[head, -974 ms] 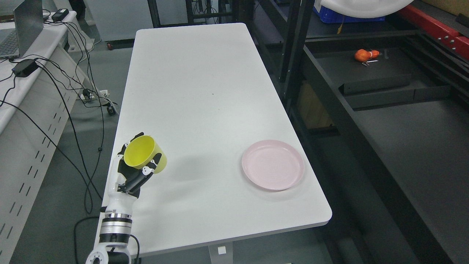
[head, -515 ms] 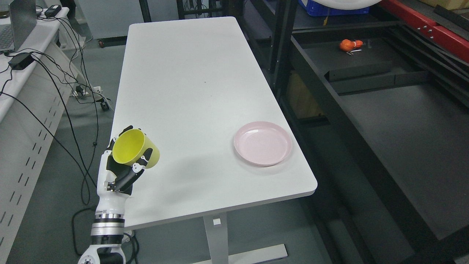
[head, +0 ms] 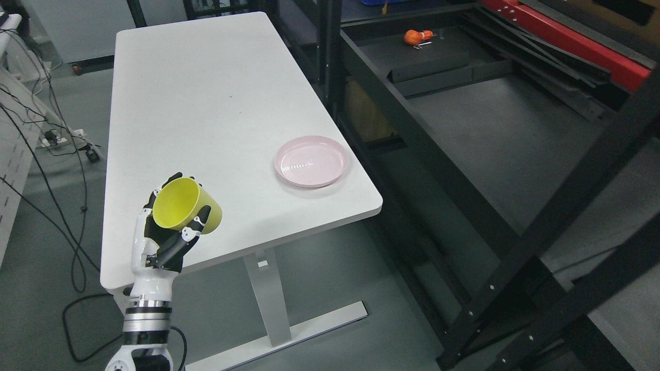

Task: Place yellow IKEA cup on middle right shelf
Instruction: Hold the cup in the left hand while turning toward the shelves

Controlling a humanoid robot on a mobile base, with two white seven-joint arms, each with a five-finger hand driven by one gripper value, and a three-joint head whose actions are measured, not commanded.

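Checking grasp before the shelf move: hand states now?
Left hand: closed on the yellow cup, held tilted.
Right hand: not in view.

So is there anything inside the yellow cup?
No. The round yellow plastic cup, tilted in the left hand, shows only bare yellow inside. Its very bottom is hidden by the rim.

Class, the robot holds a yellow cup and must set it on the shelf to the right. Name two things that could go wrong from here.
1. The yellow cup lies tilted in the left hand, gripped by few fingers, so it might slip during carrying.
2. Black shelf posts stand between the hand and the shelf; the cup could strike one.
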